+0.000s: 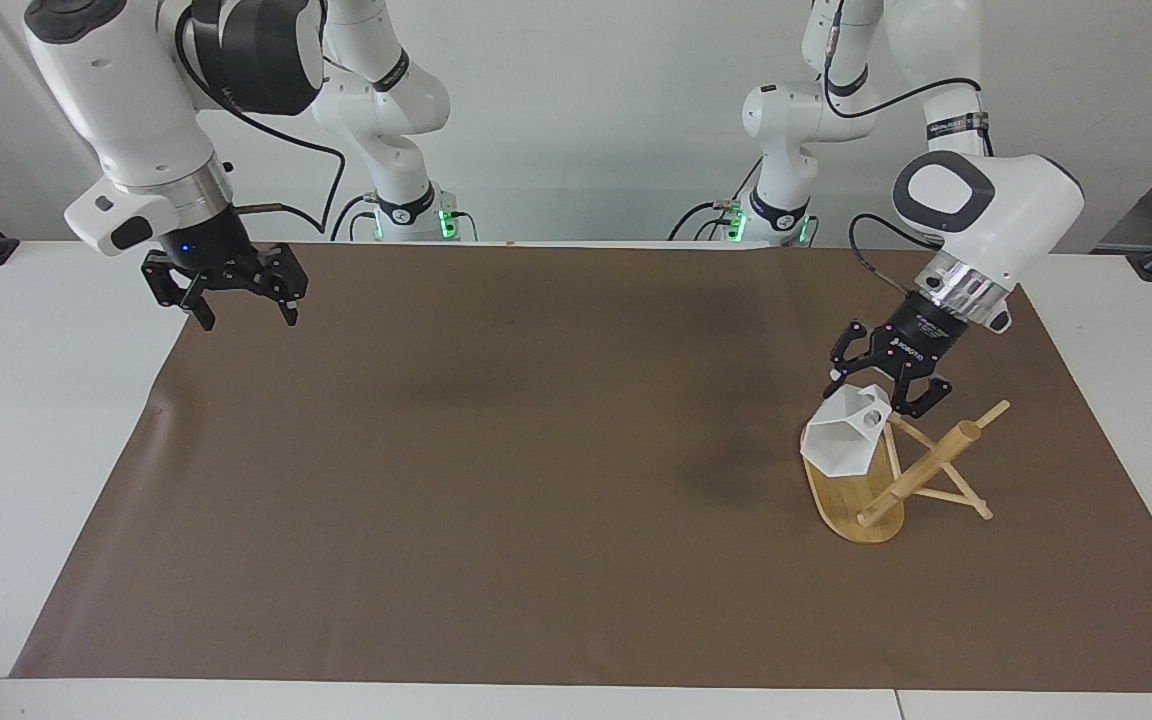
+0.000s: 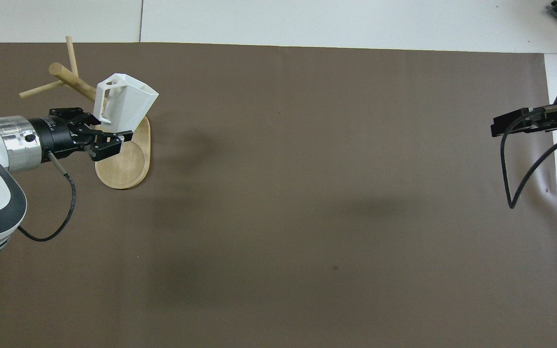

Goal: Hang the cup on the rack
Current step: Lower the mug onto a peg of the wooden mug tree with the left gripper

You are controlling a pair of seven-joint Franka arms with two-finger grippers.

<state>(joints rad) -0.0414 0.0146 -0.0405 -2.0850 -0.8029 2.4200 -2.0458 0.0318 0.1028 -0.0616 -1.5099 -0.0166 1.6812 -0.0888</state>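
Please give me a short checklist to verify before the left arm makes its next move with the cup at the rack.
1. Cup held by left gripper: ok.
2. Cup is over the rack base, beside the post: ok.
3. Handle hole threaded on a peg: cannot tell.
4. Rack stands on the brown mat: ok.
5. Right gripper is away, jaws open, over the mat edge at the right arm's end: ok.

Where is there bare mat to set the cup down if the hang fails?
The brown mat is bare from the rack all the way to the right arm's end, where the right gripper hangs. It is crowded only at the rack, where the left gripper holds the cup over the base.
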